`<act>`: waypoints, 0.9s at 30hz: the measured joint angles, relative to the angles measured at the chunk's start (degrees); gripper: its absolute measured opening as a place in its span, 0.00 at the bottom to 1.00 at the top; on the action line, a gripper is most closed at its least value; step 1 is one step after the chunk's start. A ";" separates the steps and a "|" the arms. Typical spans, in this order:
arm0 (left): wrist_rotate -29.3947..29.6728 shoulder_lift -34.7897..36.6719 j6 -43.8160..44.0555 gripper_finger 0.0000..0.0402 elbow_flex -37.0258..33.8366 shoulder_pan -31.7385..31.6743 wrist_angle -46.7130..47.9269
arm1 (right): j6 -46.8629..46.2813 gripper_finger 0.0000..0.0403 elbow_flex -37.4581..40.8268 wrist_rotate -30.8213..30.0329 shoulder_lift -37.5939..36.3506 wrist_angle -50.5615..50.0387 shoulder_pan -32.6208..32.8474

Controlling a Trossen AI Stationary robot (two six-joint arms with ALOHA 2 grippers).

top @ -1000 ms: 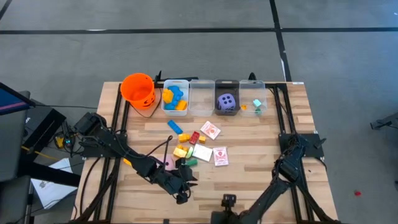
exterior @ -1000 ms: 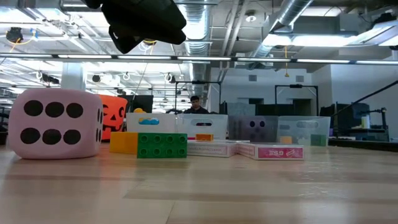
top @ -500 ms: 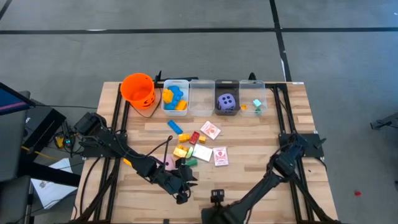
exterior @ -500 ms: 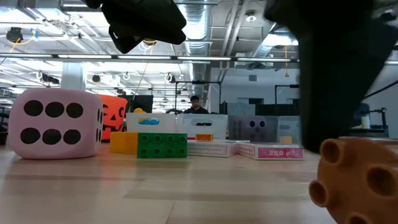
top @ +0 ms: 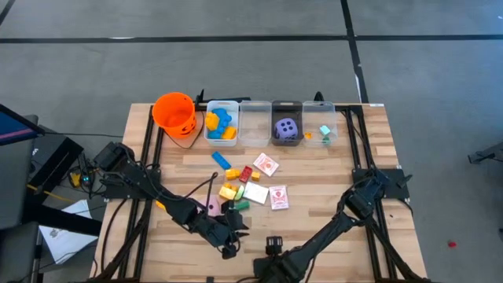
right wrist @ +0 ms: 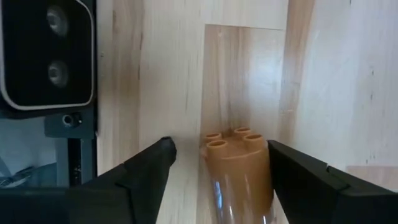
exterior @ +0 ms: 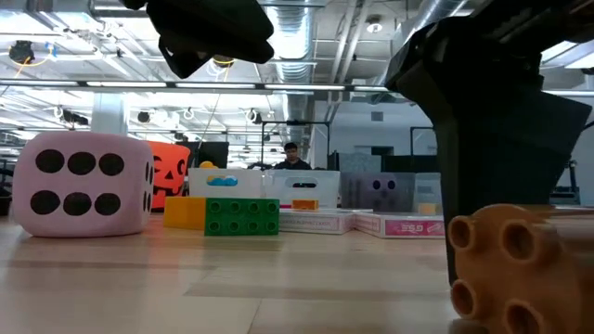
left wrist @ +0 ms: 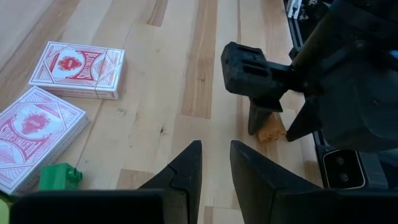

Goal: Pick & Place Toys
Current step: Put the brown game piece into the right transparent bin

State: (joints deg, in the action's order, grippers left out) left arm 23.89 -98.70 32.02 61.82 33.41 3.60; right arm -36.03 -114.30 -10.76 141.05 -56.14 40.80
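My right end effector straddles the orange block at the bench's 6 o'clock edge, fingers apart, not yet gripping; centre it, close squarely; left end effector nearly shut, empty.

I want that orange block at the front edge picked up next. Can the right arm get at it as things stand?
Probably yes. The right gripper is already down at the orange block, its open fingers on either side of it and not yet gripping. The left gripper hangs farther back, clear of it.
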 joint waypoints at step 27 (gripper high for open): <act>-0.01 1.90 0.01 0.19 0.02 -0.35 1.34 | -9.80 0.34 0.72 -14.45 -18.62 -22.27 3.59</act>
State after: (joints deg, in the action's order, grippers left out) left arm 23.88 -96.80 32.03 61.84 33.06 4.93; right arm -45.83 -113.58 -25.22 122.44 -78.41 44.39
